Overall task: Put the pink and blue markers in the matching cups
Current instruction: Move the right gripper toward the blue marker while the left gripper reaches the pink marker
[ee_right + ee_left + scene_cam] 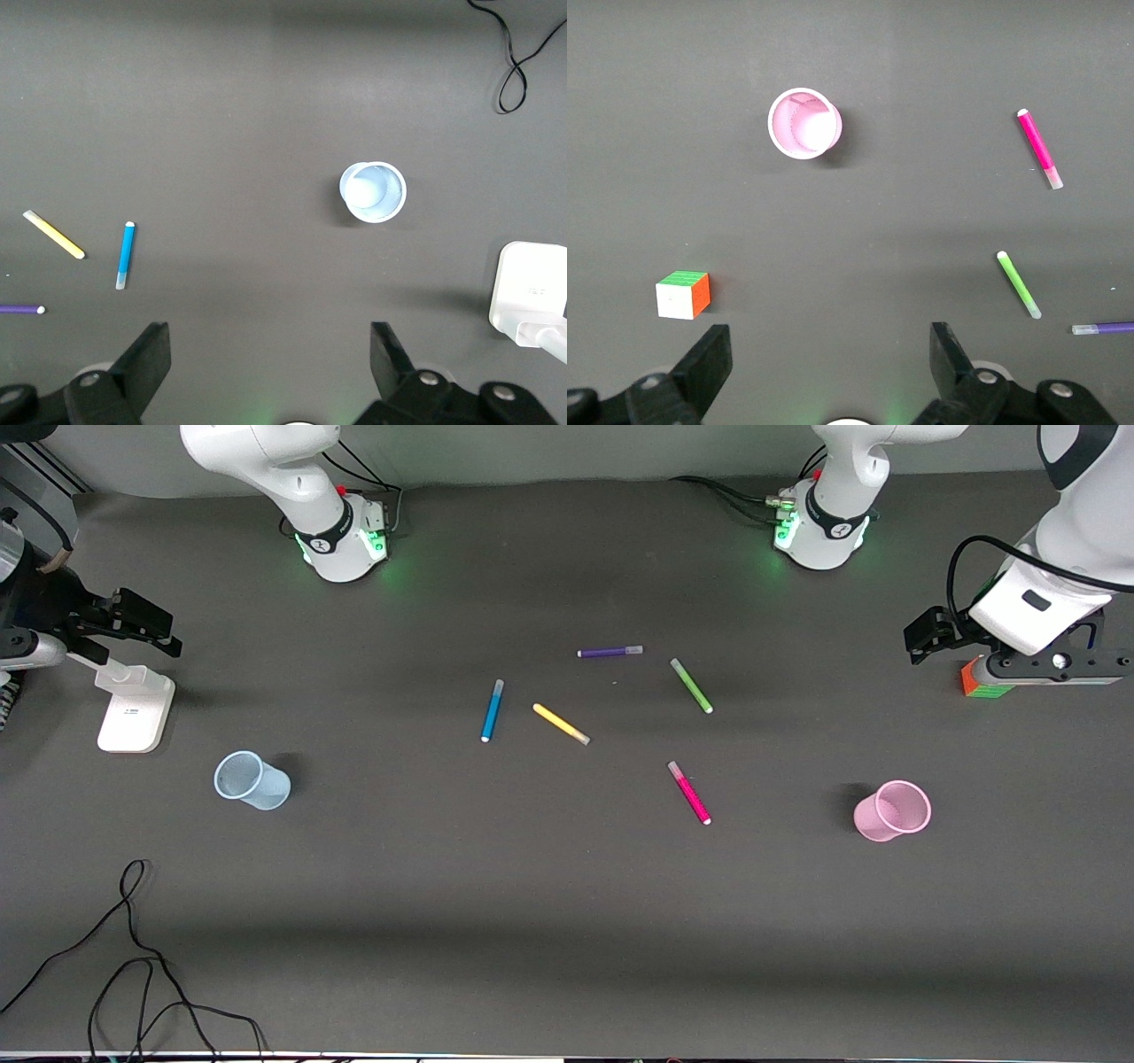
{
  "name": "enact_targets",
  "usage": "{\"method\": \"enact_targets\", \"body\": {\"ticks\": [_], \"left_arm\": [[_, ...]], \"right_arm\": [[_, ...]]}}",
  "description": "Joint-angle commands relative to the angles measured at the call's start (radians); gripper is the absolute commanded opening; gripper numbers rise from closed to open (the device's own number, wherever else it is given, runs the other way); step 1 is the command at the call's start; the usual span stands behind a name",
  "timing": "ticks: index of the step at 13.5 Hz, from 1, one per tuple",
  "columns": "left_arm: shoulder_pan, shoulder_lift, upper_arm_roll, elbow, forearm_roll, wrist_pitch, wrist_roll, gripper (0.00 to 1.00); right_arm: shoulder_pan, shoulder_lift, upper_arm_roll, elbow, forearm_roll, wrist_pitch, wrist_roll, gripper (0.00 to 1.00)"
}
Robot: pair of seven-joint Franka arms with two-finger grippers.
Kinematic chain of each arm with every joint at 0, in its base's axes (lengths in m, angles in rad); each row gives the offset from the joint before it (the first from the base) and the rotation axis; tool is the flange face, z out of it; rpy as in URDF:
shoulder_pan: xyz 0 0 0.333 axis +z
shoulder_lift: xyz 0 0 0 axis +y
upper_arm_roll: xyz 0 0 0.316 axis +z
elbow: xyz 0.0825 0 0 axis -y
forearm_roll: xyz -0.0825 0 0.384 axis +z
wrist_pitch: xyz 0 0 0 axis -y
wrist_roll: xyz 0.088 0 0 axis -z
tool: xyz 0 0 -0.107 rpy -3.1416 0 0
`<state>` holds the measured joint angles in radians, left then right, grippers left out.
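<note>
Five markers loose on dark table [567,921], mid-table; blue marker [492,710] flat, toward right arm's end of the cluster, white tip toward front camera; yellow marker [561,724] just beside it, apart; purple marker [609,652] farthest from front camera; green marker [691,685] near it, toward left arm's end; pink marker [689,793] nearest front camera of the five, pale cap pointing away from camera. Blue cup [252,780] upright, empty, toward right arm's end, well apart from blue marker; pink cup [893,810] upright, empty, toward left arm's end, well apart from pink marker. Left gripper [828,372] raised over the table's left-arm end, above a colour cube [683,294], fingers spread wide, holding nothing; right gripper [270,372] raised over the right-arm end, above a white stand [135,708], fingers likewise wide, nothing between them. Black cable [133,957] looped at table edge nearest camera.
</note>
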<state>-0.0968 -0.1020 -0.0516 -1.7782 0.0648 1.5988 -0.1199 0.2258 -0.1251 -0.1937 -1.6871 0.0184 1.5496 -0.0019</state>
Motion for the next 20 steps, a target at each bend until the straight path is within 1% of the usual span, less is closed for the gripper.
{"method": "enact_targets", "body": {"ticks": [1,4,6,7,8,10,12,13,15,16,18,19,20], "left_arm": [[0.0,-0.018,0.001,-0.013,0.007,-0.014,0.0,0.99],[-0.001,-0.008,0.001,-0.007,0.007,-0.013,-0.001,0.99],[-0.014,0.01,-0.005,-0.001,0.004,-0.01,-0.015,0.99],[-0.023,0.039,-0.011,0.023,0.003,-0.011,-0.023,0.99],[-0.038,0.08,-0.028,0.046,0.001,-0.011,-0.035,0.99],[-0.066,0.161,-0.063,0.056,0.001,0.01,-0.191,0.99],[-0.107,0.261,-0.1,0.071,0.001,0.064,-0.394,0.99],[-0.135,0.318,-0.106,0.072,-0.006,0.111,-0.508,0.99],[-0.205,0.433,-0.106,0.074,-0.058,0.235,-0.735,0.99],[-0.23,0.479,-0.106,0.077,-0.068,0.287,-0.789,0.99],[-0.261,0.591,-0.116,0.077,-0.098,0.386,-0.805,0.99],[-0.273,0.622,-0.119,0.076,-0.121,0.423,-0.805,0.98],[-0.28,0.633,-0.12,0.074,-0.126,0.44,-0.805,0.97]], "right_arm": [[0.003,0.002,-0.001,0.01,-0.02,0.003,-0.009,1.0],[0.009,0.025,0.005,0.013,-0.017,0.003,-0.004,1.0],[0.009,0.074,0.046,0.023,-0.017,0.003,0.005,1.0],[0.009,0.105,0.078,0.032,-0.017,0.003,0.054,1.0],[0.012,0.131,0.106,0.036,-0.015,0.003,0.098,1.0],[0.017,0.175,0.149,0.032,0.006,-0.008,0.149,1.0],[0.078,0.229,0.155,0.033,0.044,-0.008,0.225,1.0],[0.095,0.263,0.155,0.04,0.07,-0.002,0.273,1.0],[0.138,0.342,0.155,0.064,0.158,0.006,0.324,1.0],[0.151,0.381,0.157,0.076,0.17,0.006,0.341,1.0],[0.193,0.458,0.158,0.086,0.189,0.02,0.391,1.0],[0.21,0.497,0.158,0.089,0.19,0.036,0.416,1.0],[0.227,0.536,0.158,0.095,0.192,0.052,0.445,1.0]]}}
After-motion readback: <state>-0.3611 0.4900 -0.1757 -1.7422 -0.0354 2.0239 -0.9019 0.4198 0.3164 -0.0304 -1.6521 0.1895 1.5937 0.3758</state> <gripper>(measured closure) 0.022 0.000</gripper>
